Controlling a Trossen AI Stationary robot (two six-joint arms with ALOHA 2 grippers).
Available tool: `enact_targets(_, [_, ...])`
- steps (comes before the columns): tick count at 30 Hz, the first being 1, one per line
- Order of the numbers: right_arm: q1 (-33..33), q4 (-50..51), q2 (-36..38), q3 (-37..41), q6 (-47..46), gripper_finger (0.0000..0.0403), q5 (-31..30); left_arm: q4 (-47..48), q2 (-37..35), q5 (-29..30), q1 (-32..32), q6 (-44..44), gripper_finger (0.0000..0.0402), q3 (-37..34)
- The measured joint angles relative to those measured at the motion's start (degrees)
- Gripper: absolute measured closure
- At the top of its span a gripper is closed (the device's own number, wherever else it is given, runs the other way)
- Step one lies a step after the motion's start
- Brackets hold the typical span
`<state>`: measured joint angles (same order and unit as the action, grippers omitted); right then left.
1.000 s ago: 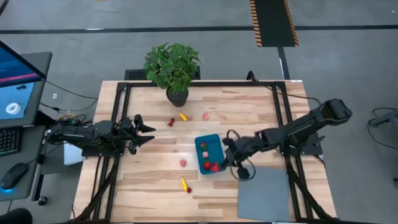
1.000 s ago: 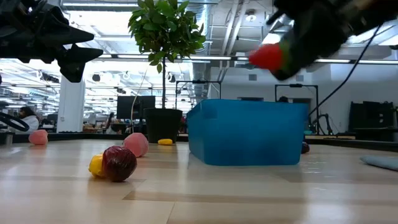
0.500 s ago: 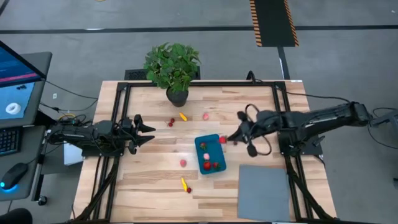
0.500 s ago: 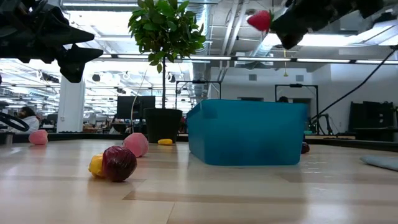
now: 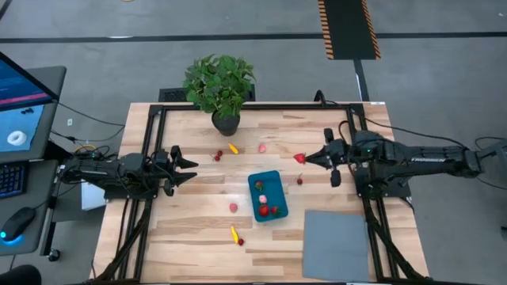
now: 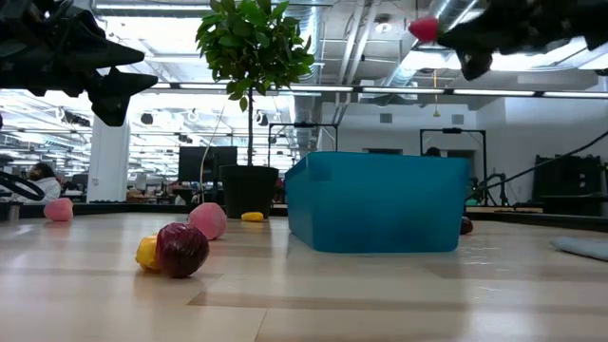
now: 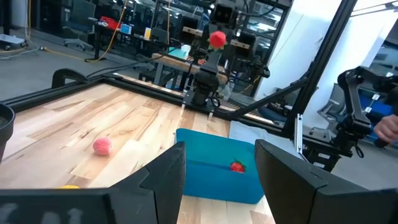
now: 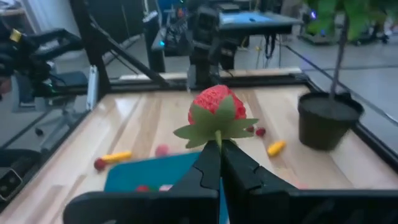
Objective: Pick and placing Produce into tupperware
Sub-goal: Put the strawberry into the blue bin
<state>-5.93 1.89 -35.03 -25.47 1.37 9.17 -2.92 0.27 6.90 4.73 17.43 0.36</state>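
Note:
The teal-blue tupperware stands mid-table with a few red and pink produce pieces inside. Loose produce lies on the wood: a pink piece, a yellow and a red one, others by the plant, and a small dark one. My right gripper hangs high, right of and beyond the tub, shut on a red strawberry. My left gripper waits open at the table's left side. My right gripper pinches the strawberry's green stem, just under its leaf crown, between its two fingertips. The fingers come nearly level from the table's right side. The berry sticks out past the fingertips and is lifted well clear of the table and the tub.
A potted plant stands at the far edge. A flat grey mat lies at the near right corner. Black frame rails run along the table's sides. Bare wood lies between the tub and the left gripper.
My right gripper has drawn back from over the tub toward the table's right and far edges and has risen. It has tipped from slanting down to nearly level. The strawberry has gone with it, higher above the table.

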Motion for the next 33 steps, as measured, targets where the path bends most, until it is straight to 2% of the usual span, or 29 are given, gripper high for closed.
enact_targets(9, [-0.96,-2.12,8.45,9.08,-3.20,0.0382,-0.07,-0.04,-0.02,0.46,0.00,0.02,0.0221,0.00])
enact_targets(20, [-0.59,-4.71,23.60,17.32,-7.36,0.0382,-0.44,-0.04,0.00,0.52,0.00,0.68,0.0221,0.00])
enact_targets(26, [-0.55,-2.62,30.80,20.11,-10.38,0.0382,-0.35,0.04,0.00,-0.22,0.02,0.63,0.0221,0.02])
enact_targets(30, [-0.53,3.60,34.84,20.38,-12.22,0.0382,-0.31,0.04,-0.02,-0.28,0.02,0.28,0.0221,0.02])
enact_targets(33, [-0.04,4.41,34.95,20.39,-11.56,0.0382,-0.17,0.04,-0.01,-0.25,0.02,0.19,0.0221,0.02])
